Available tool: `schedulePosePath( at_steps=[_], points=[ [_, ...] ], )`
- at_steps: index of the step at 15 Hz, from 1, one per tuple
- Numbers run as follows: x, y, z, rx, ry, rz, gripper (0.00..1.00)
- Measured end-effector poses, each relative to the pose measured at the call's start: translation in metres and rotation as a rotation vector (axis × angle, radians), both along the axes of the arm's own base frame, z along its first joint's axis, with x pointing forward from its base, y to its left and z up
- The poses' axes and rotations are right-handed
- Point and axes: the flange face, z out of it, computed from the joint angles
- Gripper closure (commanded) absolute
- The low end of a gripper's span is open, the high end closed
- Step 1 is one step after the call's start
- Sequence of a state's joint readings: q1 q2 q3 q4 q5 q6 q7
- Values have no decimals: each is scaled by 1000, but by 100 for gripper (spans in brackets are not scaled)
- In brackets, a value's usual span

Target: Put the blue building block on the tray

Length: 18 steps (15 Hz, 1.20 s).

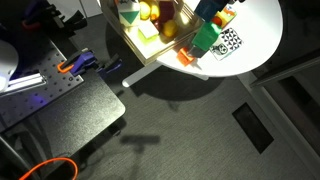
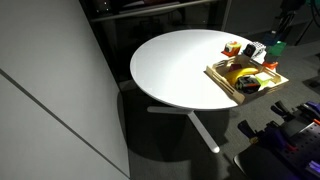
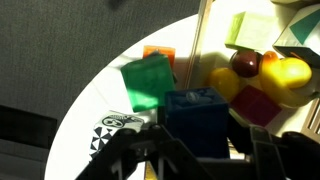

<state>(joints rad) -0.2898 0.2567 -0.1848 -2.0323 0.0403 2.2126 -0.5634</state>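
Observation:
The blue building block (image 3: 200, 115) sits between my gripper's (image 3: 202, 150) two fingers in the wrist view. The gripper is shut on it. In an exterior view the gripper (image 1: 222, 8) holds the blue block (image 1: 210, 10) just above the table, at the edge of the light wooden tray (image 1: 140, 52). The tray's rim (image 3: 199, 40) runs just behind the block in the wrist view. The tray (image 2: 222, 78) also shows in an exterior view at the right side of the round white table (image 2: 170, 65).
A green block (image 3: 147, 82), an orange block (image 3: 158, 53) and a black-and-white patterned cube (image 3: 118, 128) stand on the table beside the tray. The tray holds a yellow fruit (image 3: 285, 75), a magenta block (image 3: 255, 105), a dark red ball (image 3: 243, 62) and a light green block (image 3: 250, 28).

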Motion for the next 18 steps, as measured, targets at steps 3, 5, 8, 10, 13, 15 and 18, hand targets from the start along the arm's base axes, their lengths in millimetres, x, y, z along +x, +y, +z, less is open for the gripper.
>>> schedulePosePath(
  at_steps=[3,5,8,10,13,15,18],
  points=[
    [7,15,-4,-1,-1,1,66],
    [12,26,-6,-8,-13,-5,66],
    [23,40,-13,-32,-34,-28,66],
    [28,48,-20,-47,-40,-42,66],
    [33,58,-28,-67,-41,-58,66],
    [34,63,-31,-79,-38,-70,15],
    [33,72,-37,-101,-27,-96,0]
  ],
)
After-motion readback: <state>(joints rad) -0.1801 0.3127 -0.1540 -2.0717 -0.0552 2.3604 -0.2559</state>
